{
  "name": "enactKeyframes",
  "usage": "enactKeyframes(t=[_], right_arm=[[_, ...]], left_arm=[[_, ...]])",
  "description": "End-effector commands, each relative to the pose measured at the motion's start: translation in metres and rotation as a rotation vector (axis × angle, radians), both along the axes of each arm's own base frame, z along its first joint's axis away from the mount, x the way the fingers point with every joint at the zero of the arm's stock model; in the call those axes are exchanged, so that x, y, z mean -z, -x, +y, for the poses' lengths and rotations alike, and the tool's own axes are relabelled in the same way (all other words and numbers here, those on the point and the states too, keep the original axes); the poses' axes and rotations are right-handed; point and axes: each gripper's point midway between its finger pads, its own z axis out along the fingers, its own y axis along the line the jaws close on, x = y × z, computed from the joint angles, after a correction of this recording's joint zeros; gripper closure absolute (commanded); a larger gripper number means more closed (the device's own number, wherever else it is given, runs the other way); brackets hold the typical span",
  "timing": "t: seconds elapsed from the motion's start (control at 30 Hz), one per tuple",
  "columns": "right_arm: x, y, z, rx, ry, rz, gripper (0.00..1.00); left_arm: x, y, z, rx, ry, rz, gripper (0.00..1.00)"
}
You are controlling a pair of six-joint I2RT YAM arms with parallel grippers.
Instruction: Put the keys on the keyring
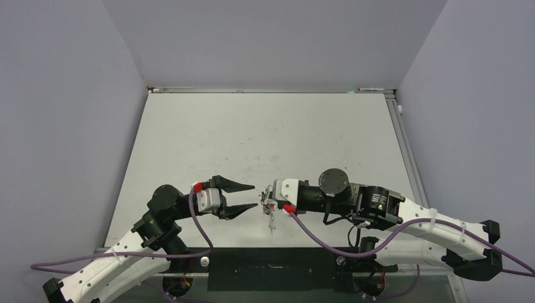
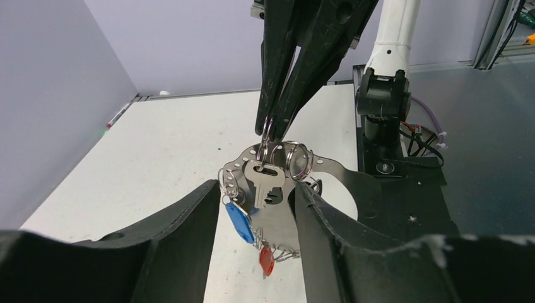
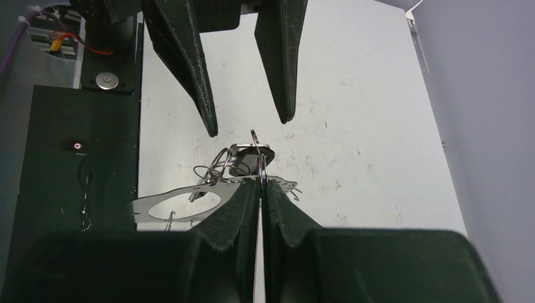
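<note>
My right gripper (image 1: 271, 201) is shut on a thin wire loop that carries the keys (image 2: 265, 180), a silver key hanging below its fingertips (image 2: 268, 126). The keyring (image 2: 328, 164), a flat silvery ring plate with holes along its rim, hangs in the same bunch above the table. A blue tag (image 2: 240, 221) and a red tag (image 2: 266, 260) dangle from it. My left gripper (image 1: 254, 196) is open and empty, its tips just left of the bunch. In the right wrist view my gripper (image 3: 258, 186) pinches the loop, and the keyring (image 3: 145, 205) sticks out to the left.
A white table (image 1: 265, 139) with grey walls on three sides. A black base plate (image 1: 271, 268) runs along the near edge between the arm bases. Purple cables (image 1: 328, 240) loop from both wrists.
</note>
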Motion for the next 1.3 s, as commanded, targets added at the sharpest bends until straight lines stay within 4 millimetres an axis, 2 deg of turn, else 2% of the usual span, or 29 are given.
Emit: enactKeyframes(t=[0.0,0.27,0.73,0.93,1.1,1.27], right_arm=[[-0.028,0.000,0.007,-0.008,-0.106,-0.049,0.95],[-0.018,0.002,0.015,-0.028,-0.069,-0.023,0.95],[-0.017,0.004,0.019,-0.046,-0.068,-0.013,0.95],[-0.015,0.005,0.020,-0.053,-0.056,-0.007,0.95],[-0.020,0.005,0.018,-0.048,-0.080,-0.016,0.95],[-0.036,0.009,0.012,-0.055,-0.149,-0.034,0.95]], left_arm=[[-0.023,0.000,0.002,0.002,0.065,-0.047,0.59],[-0.023,0.005,0.000,0.033,0.071,-0.052,0.73],[-0.012,0.005,-0.009,0.070,0.033,-0.014,0.84],[-0.010,0.004,-0.010,0.070,0.030,-0.008,1.00],[-0.011,0.003,-0.009,0.064,0.032,-0.010,1.00],[-0.012,0.002,-0.008,0.054,0.034,-0.009,1.00]])
